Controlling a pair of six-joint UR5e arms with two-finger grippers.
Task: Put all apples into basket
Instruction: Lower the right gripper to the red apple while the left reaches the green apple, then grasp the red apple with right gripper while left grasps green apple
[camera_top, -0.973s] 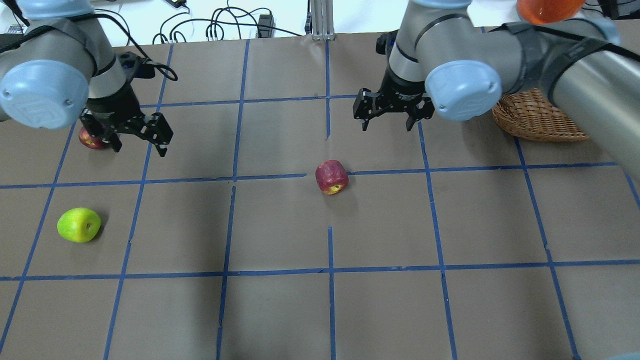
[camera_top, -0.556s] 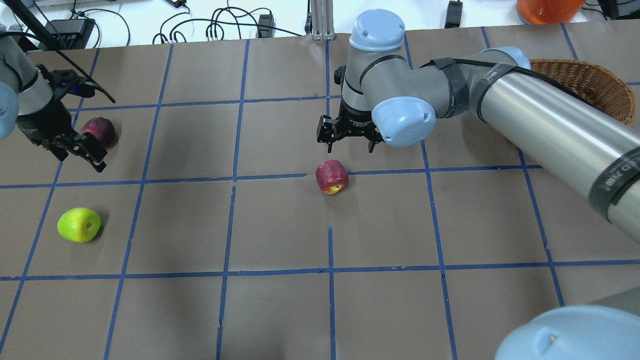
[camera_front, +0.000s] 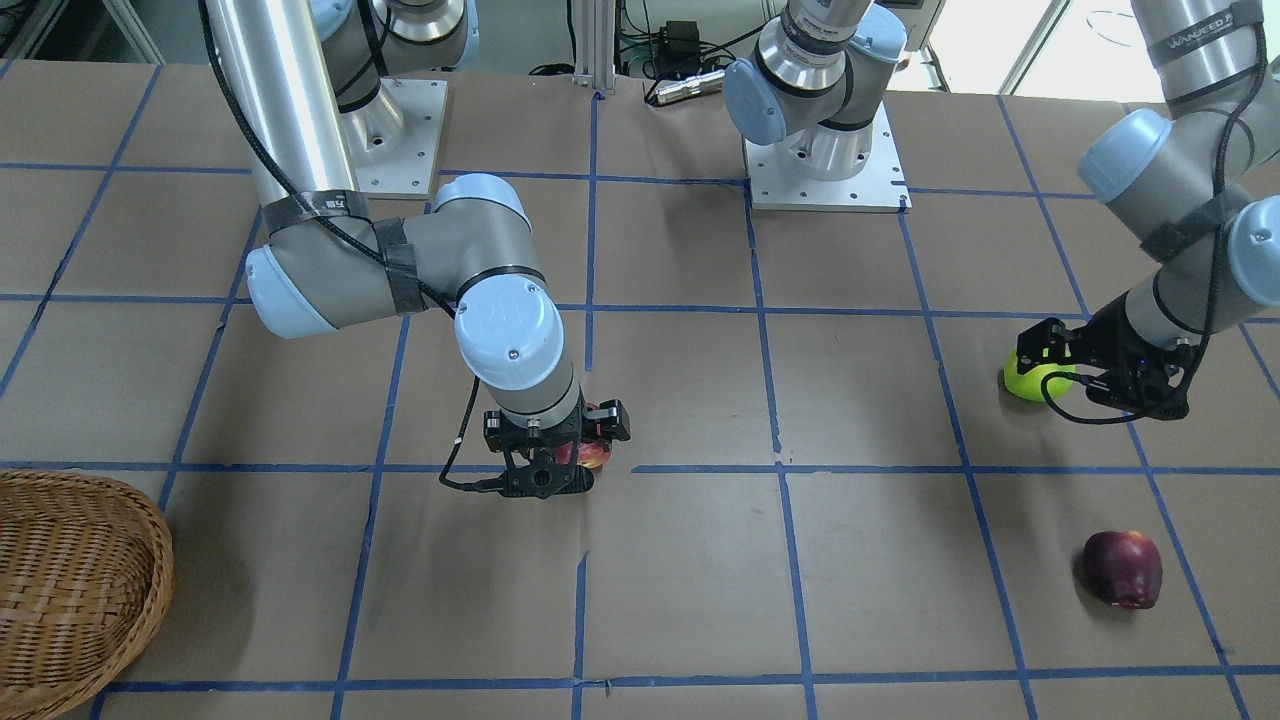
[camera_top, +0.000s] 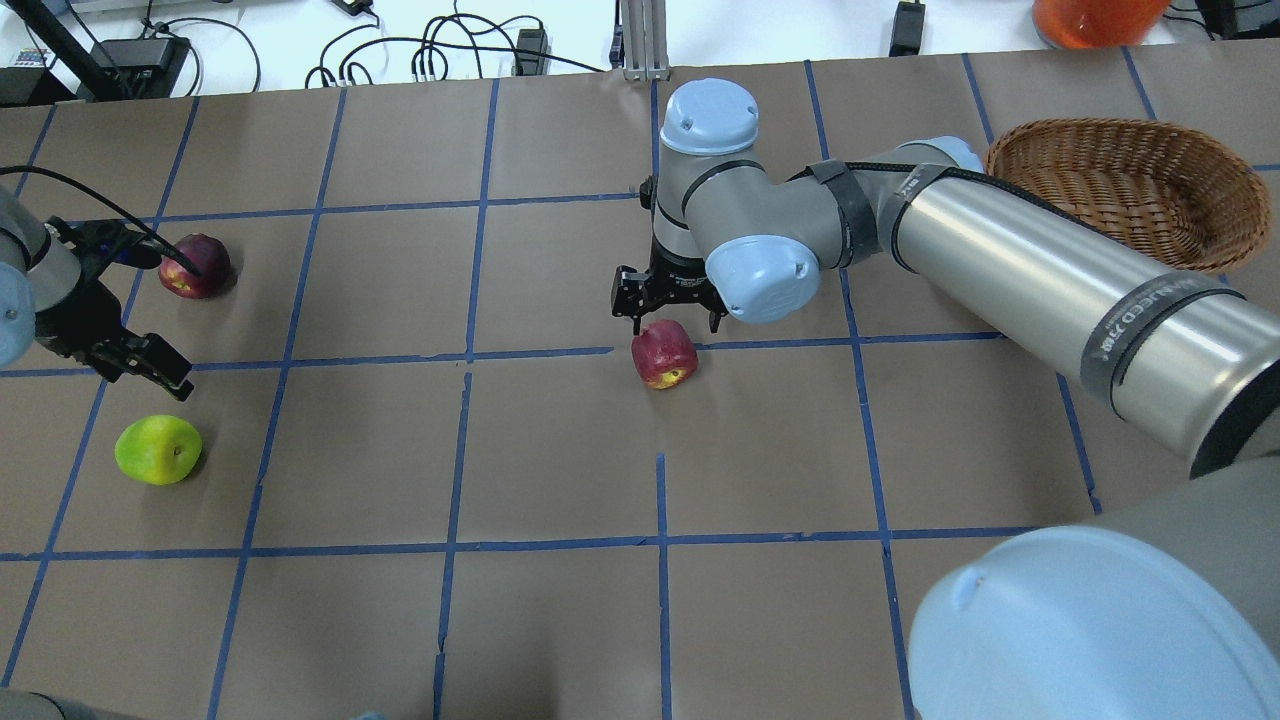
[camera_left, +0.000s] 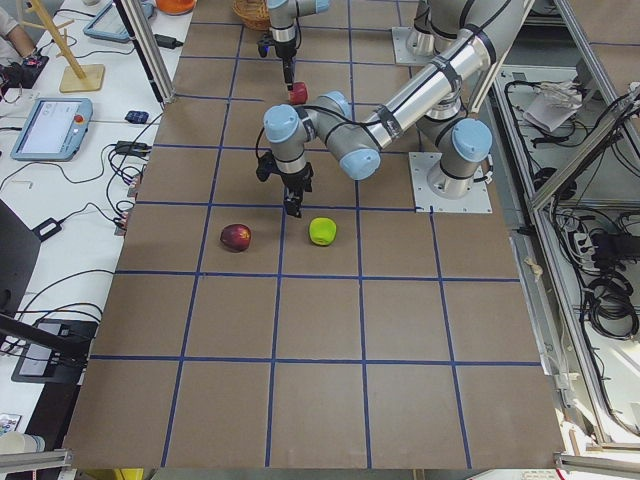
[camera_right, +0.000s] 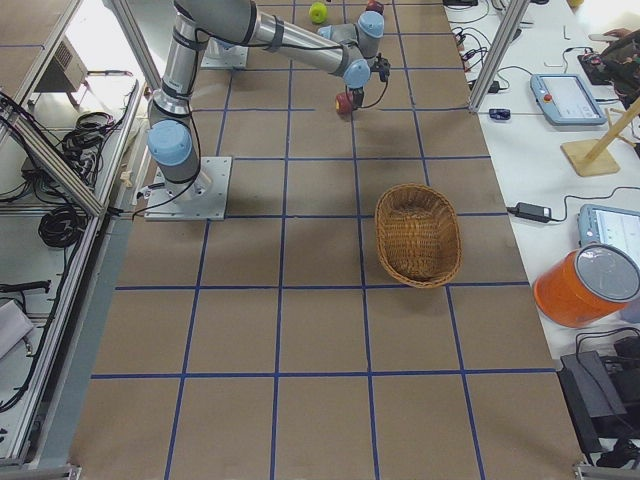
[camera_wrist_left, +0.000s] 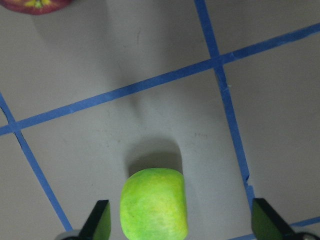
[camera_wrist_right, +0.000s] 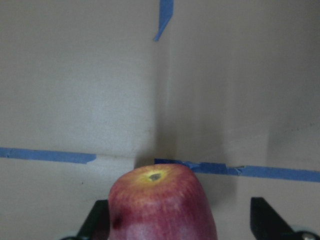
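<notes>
Now the right claw (camera_top: 667, 320) is hanging spread wide just above the red apple (camera_top: 663, 354). That apple is lying on its side on the tabletop (camera_top: 560, 620), lined up between the fingers. It is sitting nearest the basket (camera_top: 1120, 125), though well apart from it. Far from the basket, the left claw (camera_wrist_left: 181, 222), likewise spread, is hovering above the green apple (camera_wrist_left: 154, 202). The maroon apple (camera_top: 195, 265) is resting about as far from the basket, untouched. Each claw is probably needing only a straight drop and a squeeze.
</notes>
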